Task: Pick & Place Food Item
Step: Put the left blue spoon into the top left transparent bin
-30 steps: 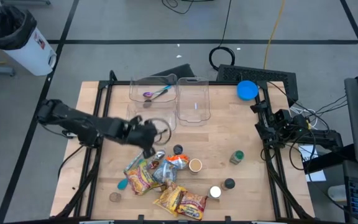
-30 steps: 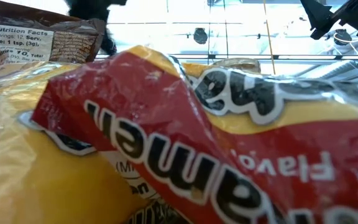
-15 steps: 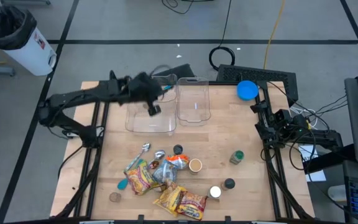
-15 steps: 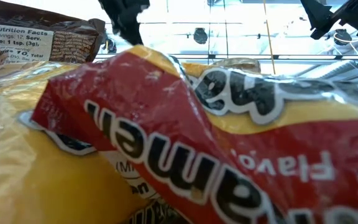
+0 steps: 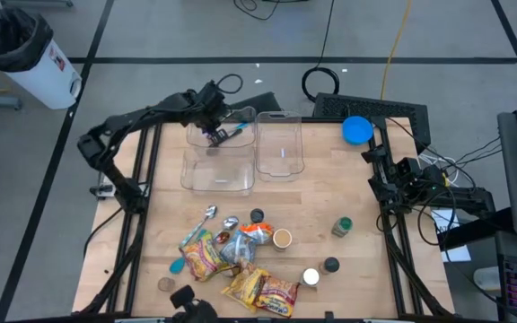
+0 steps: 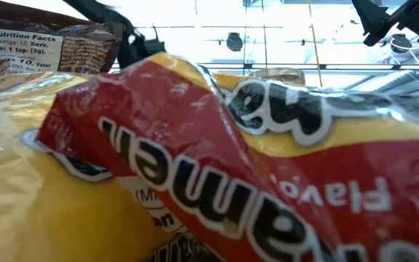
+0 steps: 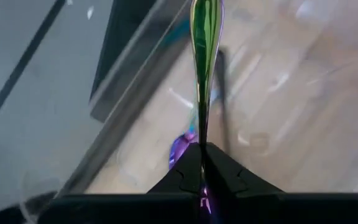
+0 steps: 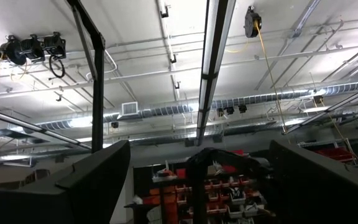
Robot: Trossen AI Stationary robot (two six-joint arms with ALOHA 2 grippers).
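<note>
The left pincer (image 5: 212,135) is positioned over the left clear plastic bin (image 5: 219,151) at the far side of the wooden bench (image 5: 348,269), with its arm reaching in from the bench's left edge. Its jaws are closed on a slim iridescent metal utensil (image 7: 204,56) (green along the shaft, violet near the grip), which stands out straight ahead of the fingertips in the left wrist view; which kind of utensil it is cannot be told. A second purple-tinted utensil (image 5: 229,134) lies in the far end of the same bin. Immediately to the right stands the right clear plastic bin (image 5: 279,144), touching or nearly touching the first. On the near half of the bench lies a cluster of food items: a silver metal spoon (image 5: 210,213), a yellow-and-red ramen packet (image 5: 202,257), a crumpled silver foil pouch (image 5: 238,248), an orange snack packet (image 5: 257,231), a small tan cup (image 5: 282,238), and two more yellow-and-red packets (image 5: 261,289) near the front edge. Further right sit a small green-lidded jar (image 5: 342,226), a dark round cap (image 5: 330,264) and a white round lid (image 5: 311,277). A blue round lid (image 5: 356,129) rests on the bench near the far right corner. The right pincer (image 5: 393,179) is parked at the bench's right edge, pointing upward at the ceiling, with its jaws spread wide and holding nothing.
</note>
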